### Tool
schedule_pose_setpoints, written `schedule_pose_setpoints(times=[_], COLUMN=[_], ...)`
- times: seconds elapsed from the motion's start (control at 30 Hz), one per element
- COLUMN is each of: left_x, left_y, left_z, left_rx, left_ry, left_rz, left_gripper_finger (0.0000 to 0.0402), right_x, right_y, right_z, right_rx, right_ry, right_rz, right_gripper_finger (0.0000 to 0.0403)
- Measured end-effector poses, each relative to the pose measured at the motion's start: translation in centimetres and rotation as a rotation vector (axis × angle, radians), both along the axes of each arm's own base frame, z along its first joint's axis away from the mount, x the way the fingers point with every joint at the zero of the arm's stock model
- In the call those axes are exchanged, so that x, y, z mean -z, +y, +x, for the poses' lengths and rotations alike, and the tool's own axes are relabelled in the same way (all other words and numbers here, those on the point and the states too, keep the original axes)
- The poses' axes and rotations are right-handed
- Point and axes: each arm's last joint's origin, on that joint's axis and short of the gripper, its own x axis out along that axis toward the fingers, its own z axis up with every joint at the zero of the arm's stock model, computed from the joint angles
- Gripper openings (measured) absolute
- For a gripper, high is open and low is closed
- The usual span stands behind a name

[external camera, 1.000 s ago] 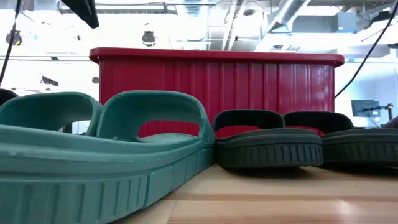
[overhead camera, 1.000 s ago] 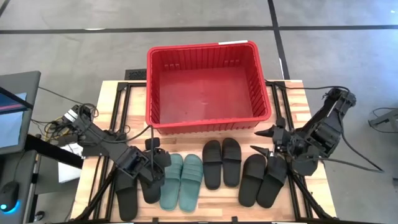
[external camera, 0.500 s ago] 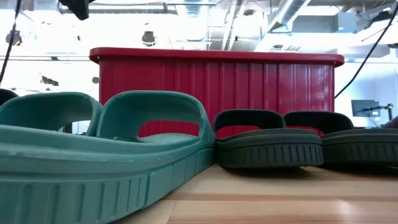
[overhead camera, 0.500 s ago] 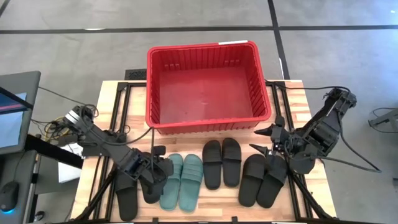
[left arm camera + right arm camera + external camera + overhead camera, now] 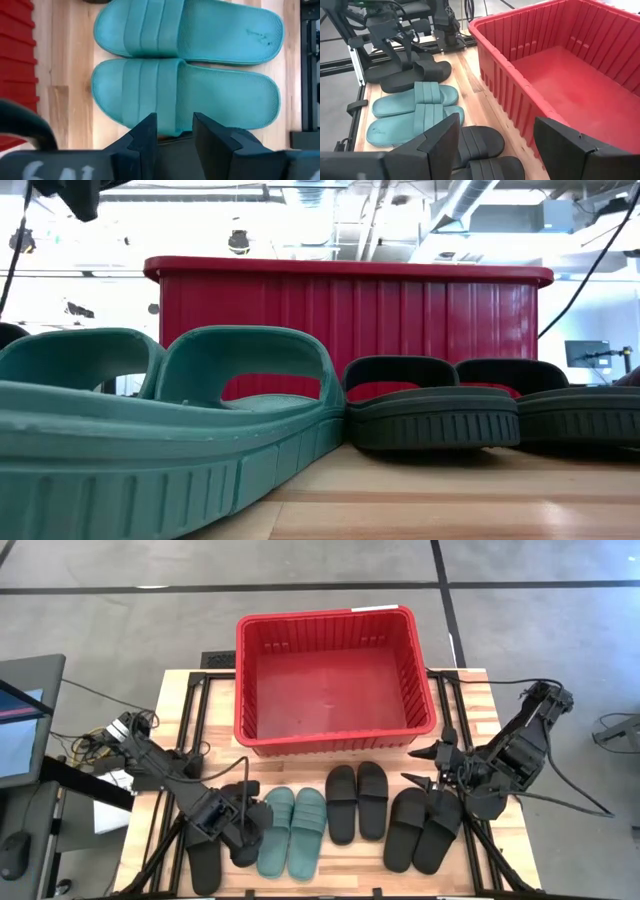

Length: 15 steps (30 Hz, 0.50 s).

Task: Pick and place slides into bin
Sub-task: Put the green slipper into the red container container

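Note:
The red bin (image 5: 335, 735) stands at the table's far middle. Four pairs of slides lie in a row along the near edge: a black pair (image 5: 205, 855) at the left, the green pair (image 5: 292, 830), a black pair (image 5: 357, 802) and a black pair (image 5: 424, 830) at the right. My left gripper (image 5: 247, 824) is partly closed above the left pair's right slide (image 5: 175, 141), beside the green pair (image 5: 185, 95). My right gripper (image 5: 420, 766) is open and empty above the far end of the right black pair, beside the bin's near right corner.
The bin's thick rim (image 5: 350, 270) stands well above the slides. Bare wood shows between the bin and the slide row (image 5: 300, 765). Black frame rails run along both sides of the table (image 5: 195, 720). A monitor (image 5: 20, 730) stands off the table's left.
My left gripper has gone toward the table's near edge, from the toe end of the left black pair to above the right slide of that pair. No slide has moved.

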Motion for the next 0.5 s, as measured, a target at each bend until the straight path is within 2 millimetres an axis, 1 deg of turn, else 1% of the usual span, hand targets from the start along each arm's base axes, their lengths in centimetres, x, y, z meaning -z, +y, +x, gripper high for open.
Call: schedule_pose_setpoints(times=[0.1, 0.2, 0.5], left_x=[0.3, 1.0, 5.0], left_y=[-0.4, -0.7, -2.7], left_z=[0.3, 0.5, 1.9], left_rx=[0.016, 0.038, 0.082], left_ry=[-0.036, -0.034, 0.035], left_rz=[0.047, 0.096, 0.175], left_gripper_finger=[0.0114, 0.0114, 0.0114], right_x=[0.0, 0.0, 0.0], right_y=[0.0, 0.0, 0.2], right_z=[0.0, 0.0, -0.1], right_rx=[0.000, 0.000, -0.008], right_ry=[0.000, -0.001, -0.006], right_rz=[0.000, 0.000, 0.013], right_gripper_finger=[0.0240, 0.0240, 0.0240])
